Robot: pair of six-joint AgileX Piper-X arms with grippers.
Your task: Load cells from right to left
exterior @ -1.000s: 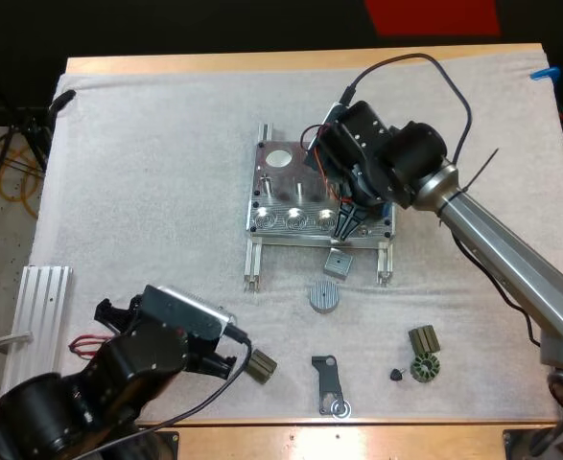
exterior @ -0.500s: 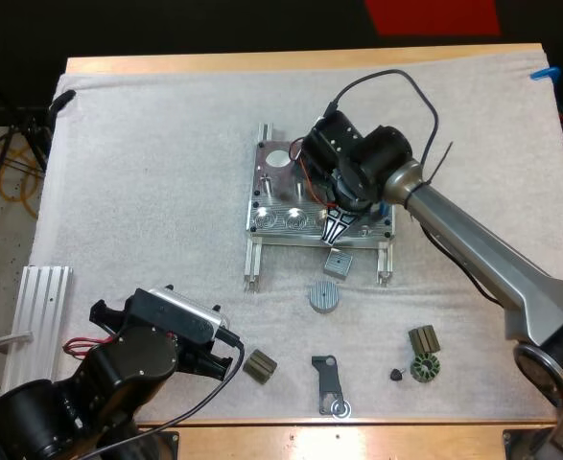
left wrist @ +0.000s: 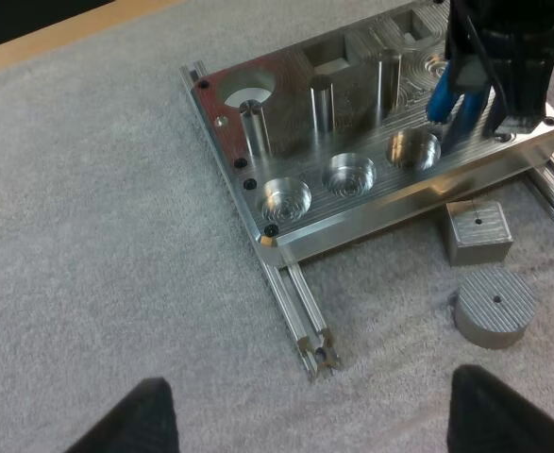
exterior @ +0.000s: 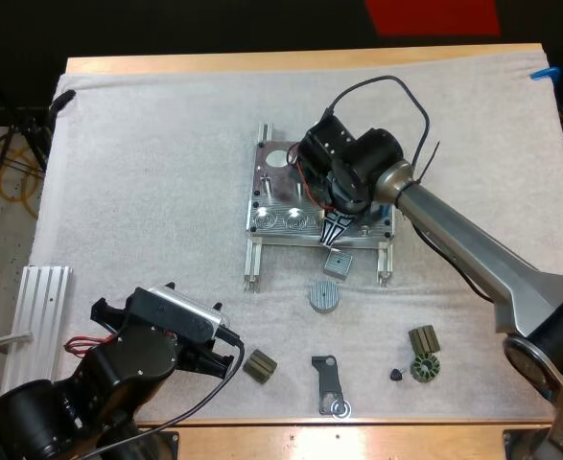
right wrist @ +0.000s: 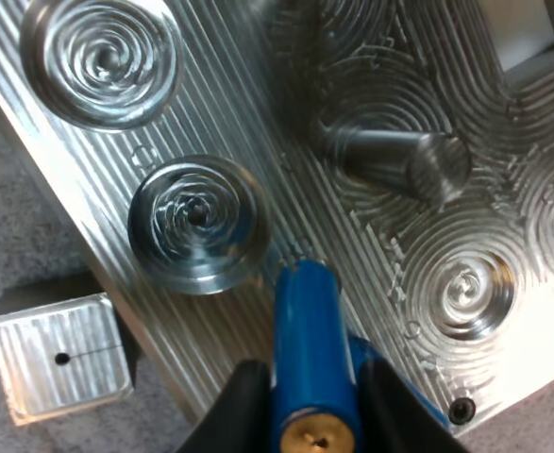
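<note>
Nearest me, my left gripper (left wrist: 314,425) hovered high over the white textured mat (exterior: 147,172). Its two black fingers (left wrist: 125,420) were spread wide with nothing between them. Beyond it lay a round ribbed grey metal disc (left wrist: 495,307) and a small square grey metal block (left wrist: 478,231). The block sat just beside the front edge of the machined aluminium fixture plate (exterior: 279,203). Farthest off, my right gripper (right wrist: 305,406) was clamped from both sides on a bright blue smooth cylinder (right wrist: 305,321). The cylinder's free end hung just beside a round pocket (right wrist: 196,222); I could not tell whether it touched metal. I judged the cylinder rigid, light and slick. It seemed best gripped high on its sides, leaving the lower end free to seat.
</note>
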